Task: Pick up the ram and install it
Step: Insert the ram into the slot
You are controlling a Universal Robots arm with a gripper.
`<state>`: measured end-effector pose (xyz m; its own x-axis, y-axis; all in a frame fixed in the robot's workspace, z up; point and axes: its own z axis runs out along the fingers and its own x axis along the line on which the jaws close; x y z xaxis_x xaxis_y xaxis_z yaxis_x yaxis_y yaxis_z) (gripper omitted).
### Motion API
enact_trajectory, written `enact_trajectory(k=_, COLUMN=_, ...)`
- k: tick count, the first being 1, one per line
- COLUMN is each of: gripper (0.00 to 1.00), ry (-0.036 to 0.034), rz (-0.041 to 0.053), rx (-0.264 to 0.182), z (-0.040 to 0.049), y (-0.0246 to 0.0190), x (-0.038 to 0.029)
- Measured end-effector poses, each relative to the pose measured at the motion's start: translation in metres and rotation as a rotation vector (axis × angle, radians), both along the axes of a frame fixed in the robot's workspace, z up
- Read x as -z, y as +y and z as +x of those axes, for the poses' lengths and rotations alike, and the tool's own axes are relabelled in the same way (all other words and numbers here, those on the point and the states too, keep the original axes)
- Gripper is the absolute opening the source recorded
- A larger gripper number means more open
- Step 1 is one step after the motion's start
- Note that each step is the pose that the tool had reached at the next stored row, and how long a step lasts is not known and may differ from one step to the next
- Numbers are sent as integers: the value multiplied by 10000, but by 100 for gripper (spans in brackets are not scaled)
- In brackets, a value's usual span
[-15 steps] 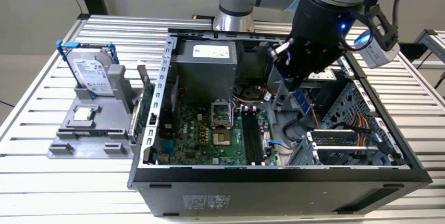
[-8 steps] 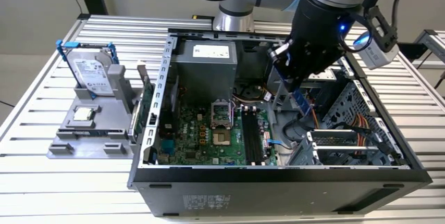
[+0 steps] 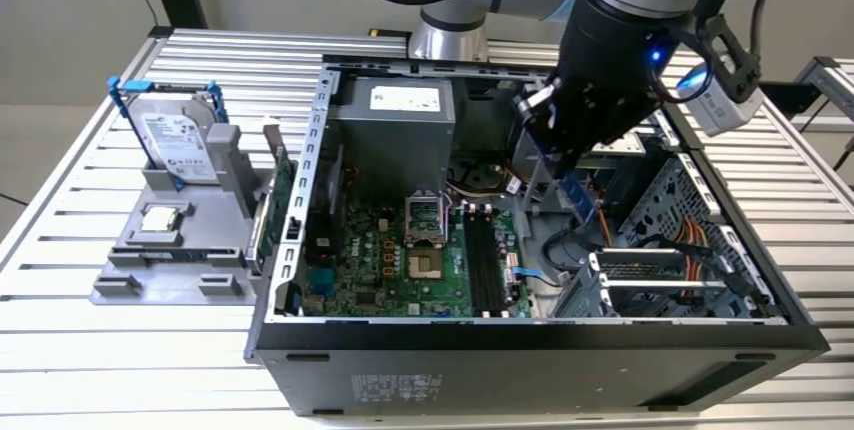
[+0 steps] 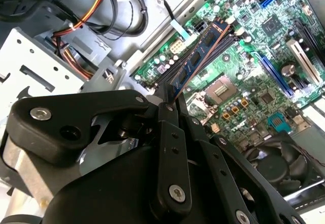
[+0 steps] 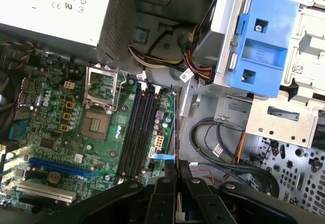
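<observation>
Ram [image 4: 203,56] gripped near its middle, hanging inside the open computer case [image 3: 534,350].
Clamped between the narrowly closed fingers of the pincer [image 4: 170,99], running parallel to the long black slots [image 5: 137,132] of the motherboard [image 5: 51,132], near them but not seated; case resting on the slatted desk [image 3: 80,370].

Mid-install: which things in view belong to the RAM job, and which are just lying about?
Job: thin blue-green RAM stick, held in the black gripper; long black motherboard slots.
Lying about: silver hard drive with blue rails; square silver chip; blue plastic drive bracket.
</observation>
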<state>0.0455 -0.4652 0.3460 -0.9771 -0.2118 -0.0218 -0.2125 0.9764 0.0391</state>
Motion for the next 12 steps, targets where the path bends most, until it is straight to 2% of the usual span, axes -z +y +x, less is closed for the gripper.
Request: enact_trajectory(k=12, gripper=0, ry=0, rz=-22, rx=119, z=0, y=0, x=46)
